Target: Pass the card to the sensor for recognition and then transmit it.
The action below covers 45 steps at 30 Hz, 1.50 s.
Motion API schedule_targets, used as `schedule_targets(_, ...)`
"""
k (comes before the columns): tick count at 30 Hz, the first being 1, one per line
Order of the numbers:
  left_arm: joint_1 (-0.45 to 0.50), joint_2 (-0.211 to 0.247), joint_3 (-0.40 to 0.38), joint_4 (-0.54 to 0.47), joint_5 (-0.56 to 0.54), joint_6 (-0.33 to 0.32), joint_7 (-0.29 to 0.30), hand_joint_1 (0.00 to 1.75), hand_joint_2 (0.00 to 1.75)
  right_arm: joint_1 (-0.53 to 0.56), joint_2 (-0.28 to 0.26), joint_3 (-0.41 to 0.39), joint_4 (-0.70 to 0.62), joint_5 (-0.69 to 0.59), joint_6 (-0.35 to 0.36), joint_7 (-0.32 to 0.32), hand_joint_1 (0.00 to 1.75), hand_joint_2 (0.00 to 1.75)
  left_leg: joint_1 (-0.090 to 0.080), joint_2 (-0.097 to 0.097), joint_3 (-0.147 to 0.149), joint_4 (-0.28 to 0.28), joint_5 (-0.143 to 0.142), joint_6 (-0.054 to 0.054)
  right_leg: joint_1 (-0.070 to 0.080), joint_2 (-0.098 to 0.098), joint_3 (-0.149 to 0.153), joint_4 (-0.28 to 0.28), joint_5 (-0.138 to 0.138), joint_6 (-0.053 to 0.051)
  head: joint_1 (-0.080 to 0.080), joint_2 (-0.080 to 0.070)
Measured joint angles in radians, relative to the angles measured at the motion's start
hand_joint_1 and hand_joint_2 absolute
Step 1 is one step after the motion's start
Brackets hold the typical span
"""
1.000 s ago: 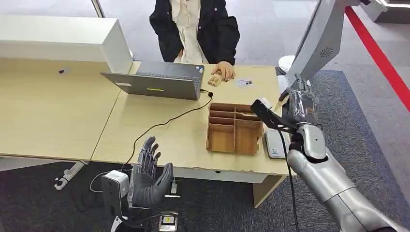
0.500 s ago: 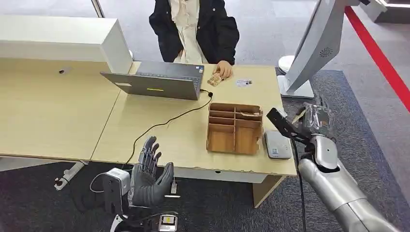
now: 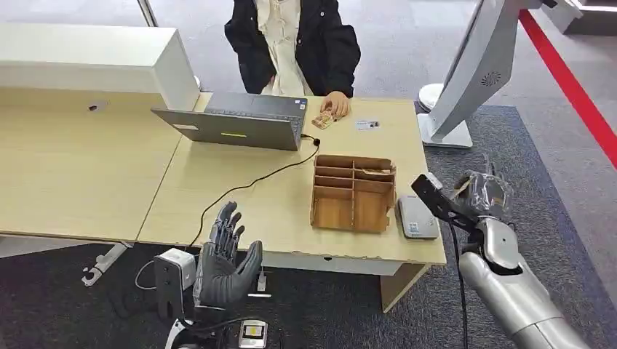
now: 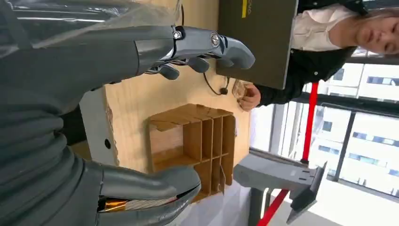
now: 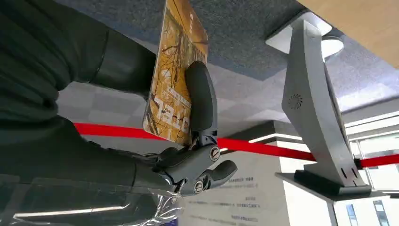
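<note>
Now card pinched in right hand, seemingly beside sensor; left hand open, empty.

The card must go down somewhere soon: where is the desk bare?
Bare: the desk left of the cable, and between laptop and organizer. Crowded: the right edge, where the reader lies beside the organizer.

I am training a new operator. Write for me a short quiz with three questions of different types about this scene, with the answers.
1. True or false: the right hand holds the card.
2. The left hand is: A) holding the cable, B) open below the table edge, C) on the laptop.
3. Fill in: the grey card reader lies beside the wooden ____.

Key: 1 true; 2 B; 3 organizer.
</note>
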Motion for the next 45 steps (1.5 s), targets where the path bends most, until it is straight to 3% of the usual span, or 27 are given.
schedule_targets(13,-0.016,0.000,-0.013,0.000,-0.002,-0.073,0.021,0.00,1.75,0.088,0.009,-0.028,-0.030,-0.027,0.004,-0.002,1.75,1.75,0.000,0.000,0.000,0.000,0.000,0.000,0.000,0.000,0.000,0.000,0.000,0.000,0.000,0.000)
schedule_targets(17,-0.021,0.000,-0.016,0.000,-0.006,-0.077,0.024,0.00,1.75,0.088,0.027,-0.028,-0.024,-0.047,-0.006,-0.032,1.75,1.75,0.000,0.000,0.000,0.000,0.000,0.000,0.000,0.000,0.000,0.000,0.000,0.000,0.000,0.000)
schedule_targets(25,-0.022,0.000,-0.016,0.000,-0.006,-0.077,0.024,0.00,1.75,0.088,0.029,-0.028,-0.023,-0.048,-0.006,-0.034,1.75,1.75,0.000,0.000,0.000,0.000,0.000,0.000,0.000,0.000,0.000,0.000,0.000,0.000,0.000,0.000)
schedule_targets(30,-0.029,0.000,-0.021,0.003,-0.005,-0.096,0.022,0.00,1.75,0.021,0.106,-0.007,0.077,-0.091,-0.066,-0.101,1.75,1.75,0.000,0.000,0.000,0.000,0.000,0.000,0.000,0.000,0.000,0.001,0.000,0.000,0.000,0.000)
schedule_targets(45,-0.028,0.000,-0.021,0.003,-0.008,-0.078,0.022,0.00,1.75,-0.081,0.195,0.027,0.299,-0.163,-0.065,-0.138,1.75,1.75,0.000,0.000,0.000,0.000,0.000,0.000,0.000,0.000,0.000,0.001,0.000,0.000,0.000,0.000)
